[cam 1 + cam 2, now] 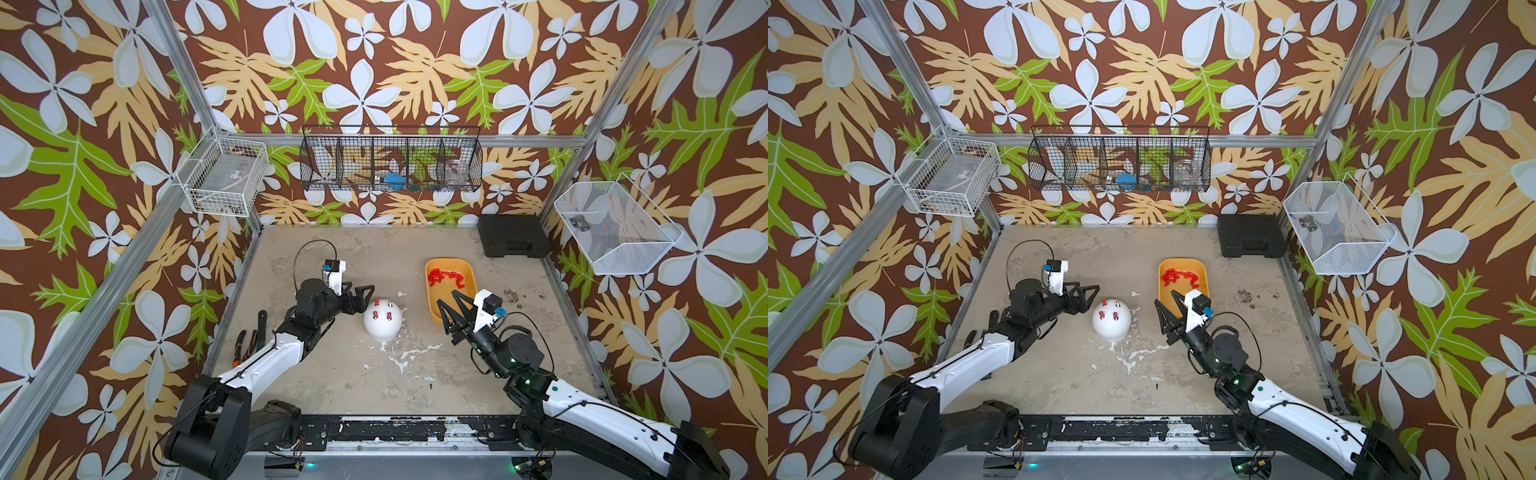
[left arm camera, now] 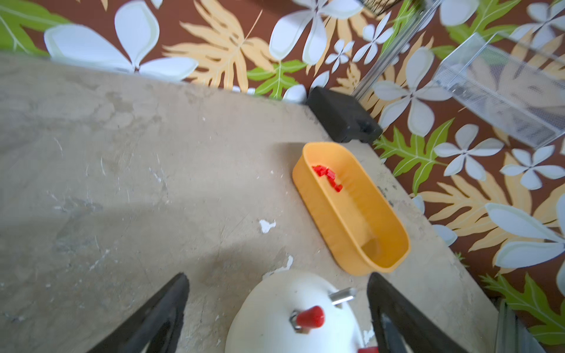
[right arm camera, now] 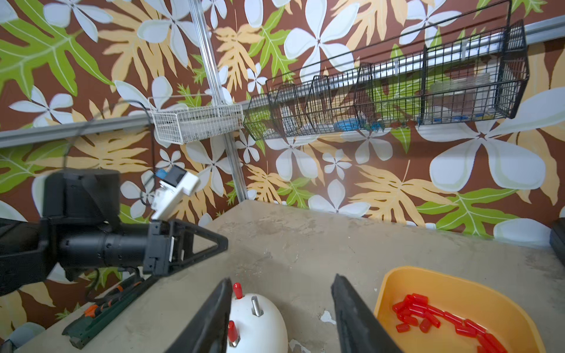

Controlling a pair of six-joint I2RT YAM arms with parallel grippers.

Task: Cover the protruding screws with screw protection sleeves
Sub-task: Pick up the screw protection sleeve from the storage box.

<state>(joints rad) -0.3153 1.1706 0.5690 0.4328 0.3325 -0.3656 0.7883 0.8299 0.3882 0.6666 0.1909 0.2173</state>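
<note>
Orange tray (image 1: 468,277) on table's right holds a loose heap of red sleeves (image 1: 448,277), all at its far end; near end bare. White dome (image 1: 382,322) mid-table: three screws (image 3: 257,306) capped red, one bare. L gripper (image 1: 365,296) spread wide beside dome, empty. R gripper (image 1: 448,301) parted, empty, betw. dome & tray.

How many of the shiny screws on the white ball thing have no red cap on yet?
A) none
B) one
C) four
B: on the white dome, three screws wear red caps and only one bare screw still shows silver.
</note>
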